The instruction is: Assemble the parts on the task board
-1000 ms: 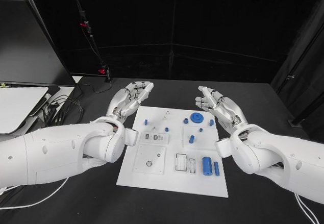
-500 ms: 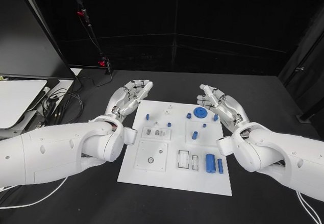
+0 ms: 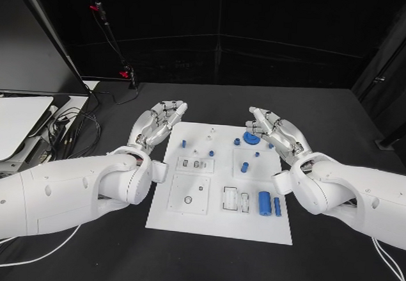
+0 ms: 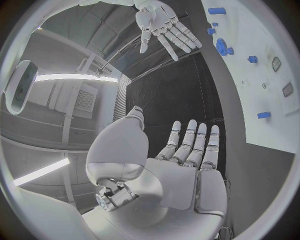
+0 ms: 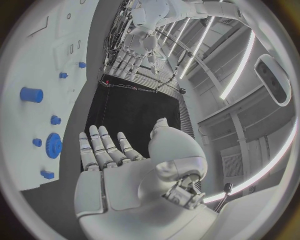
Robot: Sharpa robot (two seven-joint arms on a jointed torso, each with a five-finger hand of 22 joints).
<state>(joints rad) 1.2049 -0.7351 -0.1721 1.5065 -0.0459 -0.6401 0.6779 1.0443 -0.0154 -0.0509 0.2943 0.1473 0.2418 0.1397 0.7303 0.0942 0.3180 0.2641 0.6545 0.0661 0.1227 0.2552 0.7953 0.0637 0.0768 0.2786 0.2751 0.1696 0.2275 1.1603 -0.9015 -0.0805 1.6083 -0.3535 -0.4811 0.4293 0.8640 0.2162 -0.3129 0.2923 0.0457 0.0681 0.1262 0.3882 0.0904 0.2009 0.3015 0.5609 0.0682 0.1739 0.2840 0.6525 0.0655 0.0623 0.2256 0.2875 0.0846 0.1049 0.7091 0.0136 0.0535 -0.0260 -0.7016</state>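
White task board [image 3: 218,225] unmoved, hands likewise (empty)

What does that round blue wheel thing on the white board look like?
The blue gear is a flat round disc with a toothed rim and a raised hub, seemingly plastic. It lies flat near the far right corner of the white task board, close to the right hand, which does not touch it.
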